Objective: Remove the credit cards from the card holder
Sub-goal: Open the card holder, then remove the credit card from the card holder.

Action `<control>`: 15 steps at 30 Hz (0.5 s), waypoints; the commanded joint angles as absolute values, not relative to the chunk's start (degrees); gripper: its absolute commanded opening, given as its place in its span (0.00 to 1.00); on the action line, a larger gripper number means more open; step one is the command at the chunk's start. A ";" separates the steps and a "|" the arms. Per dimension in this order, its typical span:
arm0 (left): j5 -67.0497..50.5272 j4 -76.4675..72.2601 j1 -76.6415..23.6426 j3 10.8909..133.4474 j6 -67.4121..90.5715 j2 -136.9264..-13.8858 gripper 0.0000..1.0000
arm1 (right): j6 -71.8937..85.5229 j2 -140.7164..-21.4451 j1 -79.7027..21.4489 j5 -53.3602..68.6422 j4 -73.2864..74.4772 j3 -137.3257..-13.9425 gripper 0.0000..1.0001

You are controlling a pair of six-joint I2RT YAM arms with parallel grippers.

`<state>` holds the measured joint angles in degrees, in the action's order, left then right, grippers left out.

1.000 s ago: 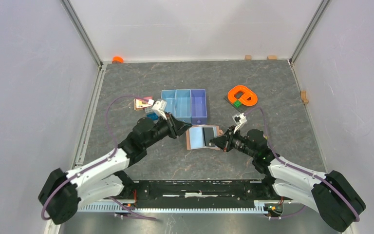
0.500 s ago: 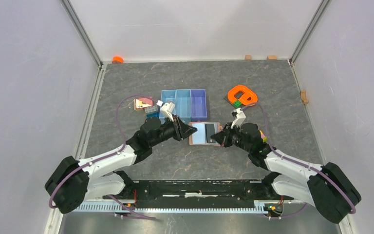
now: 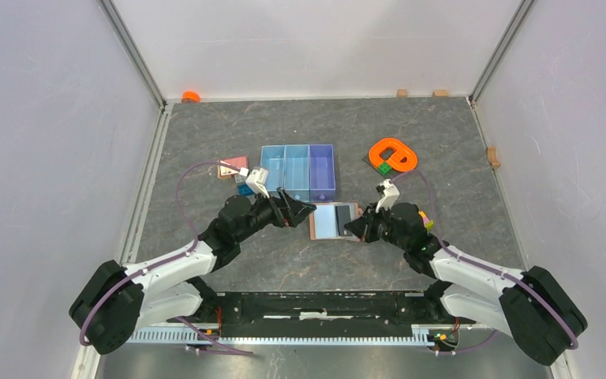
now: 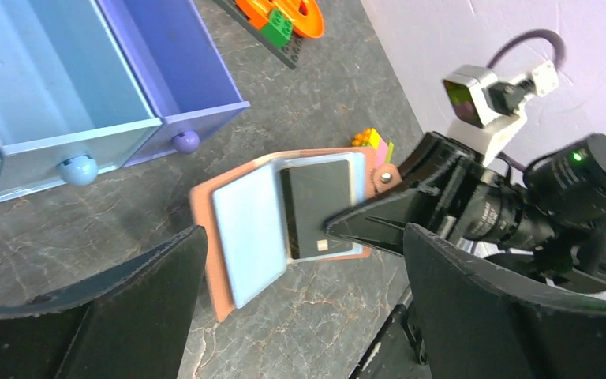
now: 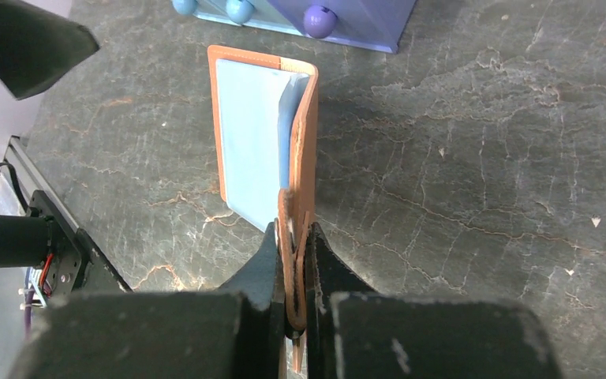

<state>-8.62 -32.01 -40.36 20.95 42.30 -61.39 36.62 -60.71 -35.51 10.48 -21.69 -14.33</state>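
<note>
The right gripper [image 5: 292, 237] clamps the tab edge of the card holder [image 5: 252, 134], holding it open above the table [image 5: 481, 158]. The left gripper [image 3: 298, 213] hovers just beside it, jaws wide apart and empty, probably to reach the black card [image 4: 316, 209] in its pocket.

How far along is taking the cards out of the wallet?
Done: the salmon-brown leather card holder is open. In hand: the right tool pinches its tab edge, and the left tool hovers open beside it. Left: the flat black card sits tucked inside; no card is out yet.
</note>
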 commanded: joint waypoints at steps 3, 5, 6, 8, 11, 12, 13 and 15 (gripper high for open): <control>-9.52 -33.22 -39.94 21.83 42.16 -59.14 0.95 | 35.20 -54.75 -35.20 10.72 -28.08 -10.92 0.00; -14.53 -38.16 -41.12 21.83 40.55 -60.27 0.78 | 35.15 -54.59 -34.99 10.72 -27.50 -11.31 0.00; -15.91 -38.26 -42.09 22.62 39.89 -61.05 0.74 | 35.23 -54.66 -34.91 10.77 -26.94 -11.65 0.00; -17.93 -37.76 -43.68 24.42 38.26 -62.90 0.66 | 35.35 -54.52 -34.89 10.73 -26.07 -12.24 0.00; -20.16 -37.71 -46.38 26.80 36.77 -66.43 0.56 | 35.09 -53.41 -34.80 11.29 -25.40 -12.64 0.00; -20.66 -37.47 -46.95 27.48 36.46 -67.43 0.53 | 34.89 -52.92 -34.80 11.37 -25.26 -12.66 0.00; -21.18 -37.03 -47.51 28.33 36.27 -68.32 0.48 | 34.86 -52.29 -34.76 11.27 -24.93 -12.65 0.00; -21.96 -35.48 -47.90 29.82 35.96 -70.22 0.41 | 34.87 -51.18 -34.80 10.91 -24.55 -12.57 0.00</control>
<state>-17.65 -34.44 -46.61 25.58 39.51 -67.40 35.68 -53.98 -35.07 10.50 -22.41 -11.16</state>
